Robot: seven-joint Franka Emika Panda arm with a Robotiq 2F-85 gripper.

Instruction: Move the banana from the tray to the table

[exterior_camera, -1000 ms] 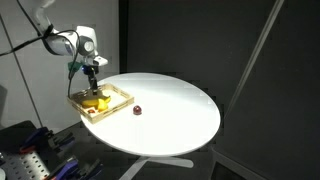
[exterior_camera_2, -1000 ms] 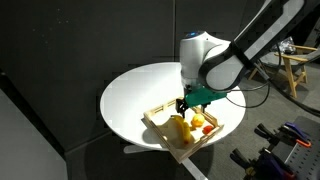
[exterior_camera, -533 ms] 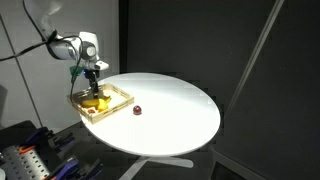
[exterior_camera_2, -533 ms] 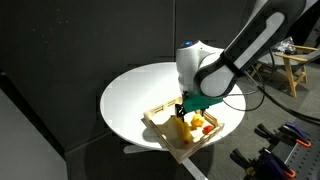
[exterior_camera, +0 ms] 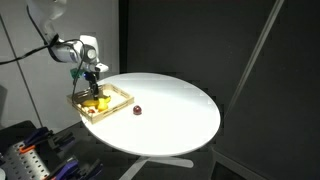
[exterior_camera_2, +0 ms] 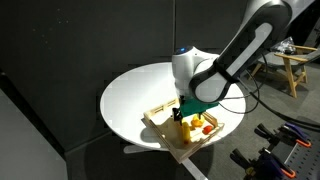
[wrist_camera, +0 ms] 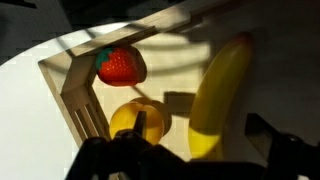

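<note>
My gripper (wrist_camera: 190, 165) hangs over the wooden tray (wrist_camera: 78, 100), its fingers spread and showing dark at the bottom left and bottom right of the wrist view. The banana (wrist_camera: 218, 95) lies in the tray, right of centre, with its lower end between my fingers. Its long axis runs from the upper right down toward bottom centre. A strawberry (wrist_camera: 120, 65) lies to its left. In an exterior view, the tray sits at the left edge of the round white table (exterior_camera: 175, 105).

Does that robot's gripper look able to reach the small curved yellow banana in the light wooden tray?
Probably yes: the open gripper hangs right above the banana and nothing covers it, though a rounder orange-yellow item lies close beside it.
</note>
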